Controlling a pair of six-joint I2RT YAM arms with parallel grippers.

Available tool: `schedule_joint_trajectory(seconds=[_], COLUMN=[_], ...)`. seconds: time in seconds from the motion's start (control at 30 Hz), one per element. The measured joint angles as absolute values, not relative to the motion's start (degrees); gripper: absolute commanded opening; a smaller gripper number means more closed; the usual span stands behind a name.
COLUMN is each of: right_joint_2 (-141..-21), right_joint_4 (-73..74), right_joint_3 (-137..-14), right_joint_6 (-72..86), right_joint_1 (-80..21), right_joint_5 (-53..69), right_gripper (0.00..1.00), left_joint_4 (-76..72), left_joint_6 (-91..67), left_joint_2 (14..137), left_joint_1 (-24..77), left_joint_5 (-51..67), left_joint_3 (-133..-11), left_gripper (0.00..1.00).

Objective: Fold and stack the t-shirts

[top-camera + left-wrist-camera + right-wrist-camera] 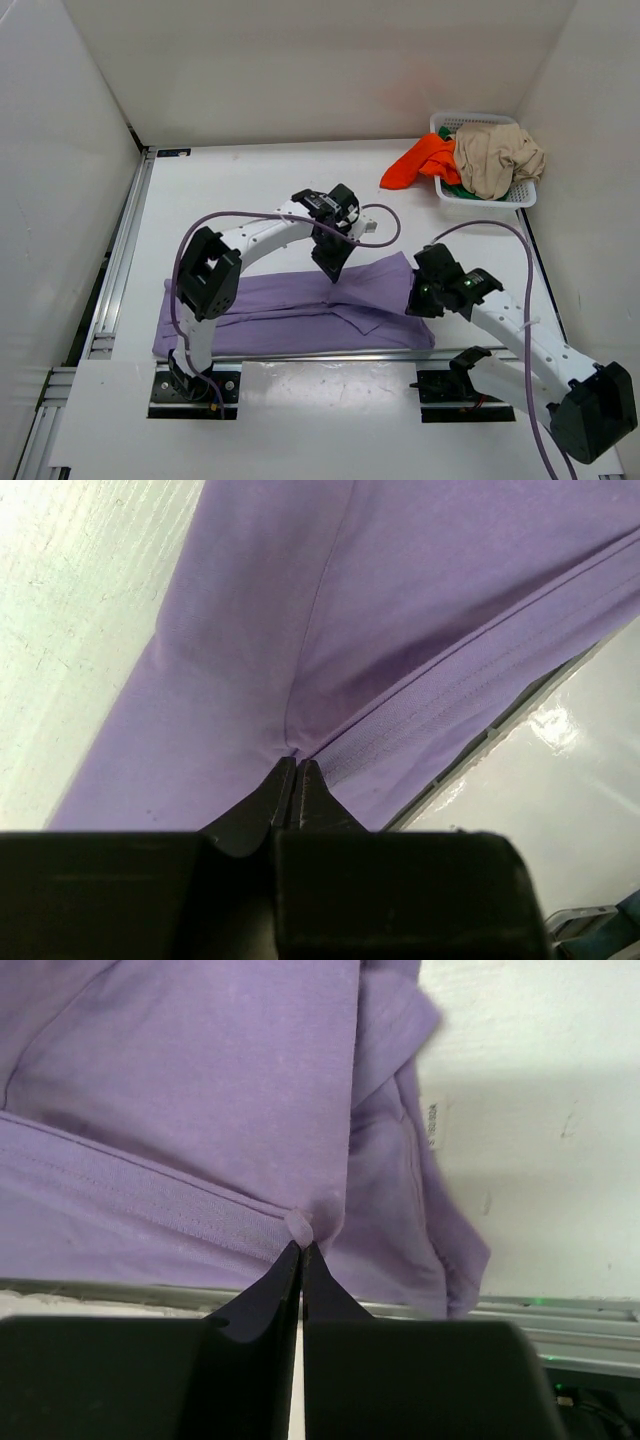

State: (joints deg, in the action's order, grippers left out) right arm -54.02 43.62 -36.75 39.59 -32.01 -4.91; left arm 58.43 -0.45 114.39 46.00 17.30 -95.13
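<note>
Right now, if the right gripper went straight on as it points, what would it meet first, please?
The lavender t-shirt: the right gripper is shut on a fold of it, with the table probably just beneath.

A white table [250, 190] carries everything. A white mesh basket [490, 199] sits on it in the far right corner. An orange t-shirt [412, 166] spills over the basket's left rim onto the tabletop. A purple t-shirt [290, 310] lies spread out well nearer than the basket and to its left, along the table's near edge.
</note>
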Motion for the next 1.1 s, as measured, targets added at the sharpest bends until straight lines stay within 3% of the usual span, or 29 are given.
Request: schedule_joint_trajectory(seconds=[0.3, 0.83, 1.1], right_joint_2=[-60.64, -84.55, -88.2], right_joint_4=[41.6, 32.99, 31.73], right_joint_3=[-36.62, -51.13, -53.06], right_joint_6=[40.21, 32.75, 32.27], right_joint_1=[-30.98, -21.82, -20.88], right_joint_5=[-4.97, -4.58, -4.43], right_gripper=[0.0, 0.0, 0.0], left_joint_4=[54.57, 47.81, 47.4], left_joint_6=[-0.47, -0.45, -0.45], left_joint_2=[113.67, 114.3, 115.52], left_joint_1=[46.09, 45.12, 45.12], left_joint_5=[16.6, 5.61, 4.91], left_joint_3=[-90.65, -88.99, -89.3], left_gripper=[0.11, 0.11, 0.11])
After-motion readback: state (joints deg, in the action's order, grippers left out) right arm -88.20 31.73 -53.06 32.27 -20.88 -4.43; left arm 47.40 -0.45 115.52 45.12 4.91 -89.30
